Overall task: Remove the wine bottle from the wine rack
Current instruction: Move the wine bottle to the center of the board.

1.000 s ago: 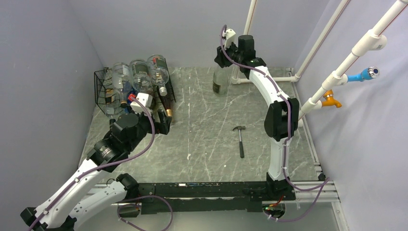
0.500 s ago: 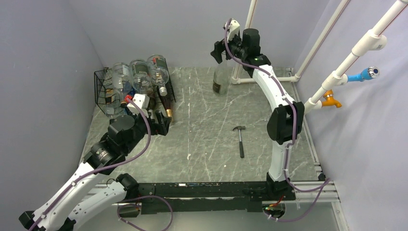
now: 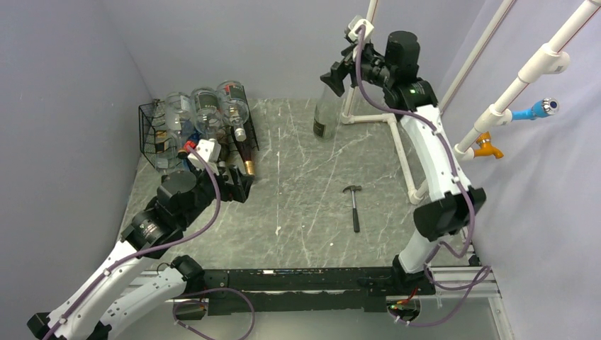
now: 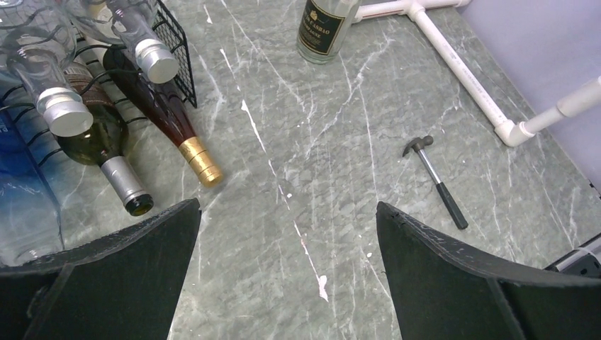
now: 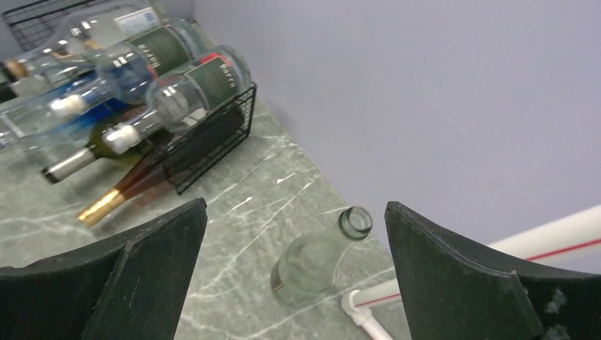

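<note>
Grey marble table (image 3: pixel 305 212), lilac walls (image 3: pixel 248 42); left gripper (image 4: pixel 287 207) and right gripper (image 5: pixel 295 205) gape empty.

Black wire rack (image 3: pixel 150 133) at far left, loaded with bottles (image 3: pixel 207 108) lying on their sides, necks pointing outward. One clear, uncapped wine bottle (image 3: pixel 324 117) standing upright, well apart to the right.

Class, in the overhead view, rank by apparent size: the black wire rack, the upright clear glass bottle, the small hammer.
1. Black wire rack
2. Upright clear glass bottle
3. Small hammer: near the bottle's length, but much thinner.
</note>
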{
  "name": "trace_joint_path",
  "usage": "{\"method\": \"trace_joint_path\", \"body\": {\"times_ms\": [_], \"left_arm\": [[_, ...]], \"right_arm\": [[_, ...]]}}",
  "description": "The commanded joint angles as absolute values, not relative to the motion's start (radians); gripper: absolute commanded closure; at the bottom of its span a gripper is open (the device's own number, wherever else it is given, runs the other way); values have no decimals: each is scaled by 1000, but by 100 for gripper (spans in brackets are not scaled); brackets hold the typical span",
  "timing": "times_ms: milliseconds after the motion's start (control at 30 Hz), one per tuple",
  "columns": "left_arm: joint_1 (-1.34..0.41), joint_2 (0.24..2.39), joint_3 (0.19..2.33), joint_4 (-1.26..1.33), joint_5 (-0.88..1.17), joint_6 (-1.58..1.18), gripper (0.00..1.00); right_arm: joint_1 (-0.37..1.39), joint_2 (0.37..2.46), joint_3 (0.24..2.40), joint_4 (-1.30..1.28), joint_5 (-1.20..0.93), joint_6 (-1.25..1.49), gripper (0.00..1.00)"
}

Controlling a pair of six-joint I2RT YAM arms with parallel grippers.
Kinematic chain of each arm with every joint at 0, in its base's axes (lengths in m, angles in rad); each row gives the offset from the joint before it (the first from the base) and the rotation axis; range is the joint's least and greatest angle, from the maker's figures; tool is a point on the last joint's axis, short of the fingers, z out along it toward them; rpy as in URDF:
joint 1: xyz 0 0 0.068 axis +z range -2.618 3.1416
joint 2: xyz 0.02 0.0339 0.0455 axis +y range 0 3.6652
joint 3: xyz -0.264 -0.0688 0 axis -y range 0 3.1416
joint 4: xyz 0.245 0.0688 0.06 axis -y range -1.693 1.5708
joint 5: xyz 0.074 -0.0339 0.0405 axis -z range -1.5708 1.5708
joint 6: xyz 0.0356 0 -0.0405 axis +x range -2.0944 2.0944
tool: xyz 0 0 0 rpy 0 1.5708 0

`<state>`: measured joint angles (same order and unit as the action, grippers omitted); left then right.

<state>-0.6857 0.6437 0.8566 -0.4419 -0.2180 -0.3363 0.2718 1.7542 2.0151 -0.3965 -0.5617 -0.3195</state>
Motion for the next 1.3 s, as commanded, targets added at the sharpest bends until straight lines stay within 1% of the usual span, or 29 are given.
{"method": "trace_joint_path", "body": {"times_ms": [0, 233, 400, 567, 733, 800, 1000, 1100, 1267], "left_arm": [[-681, 628, 892, -455, -189, -346, 1], [-681, 627, 896, -467, -156, -356, 0], [-681, 610, 873, -456, -153, -364, 1], [-679, 631, 898, -470, -144, -374, 1], [-678, 646, 909, -437, -105, -416, 0], [-676, 656, 911, -432, -103, -421, 1], [-672, 720, 999, -499, -125, -408, 0], [-668, 740, 1065, -547, -169, -387, 1], [-653, 771, 1154, -615, -255, -347, 0]], "right_arm": [[270, 1619, 1935, -496, -628, -398, 0], [267, 1431, 1725, -609, -701, -491, 0], [240, 1289, 1523, -660, -807, -520, 0], [204, 1186, 1347, -679, -923, -547, 0], [126, 1098, 1181, -619, -1034, -491, 0], [105, 1074, 1130, -622, -1058, -510, 0], [26, 1039, 964, -494, -1139, -443, 0], [5, 1032, 922, -428, -1168, -390, 0], [-23, 1017, 901, -417, -1186, -394, 0]]}}
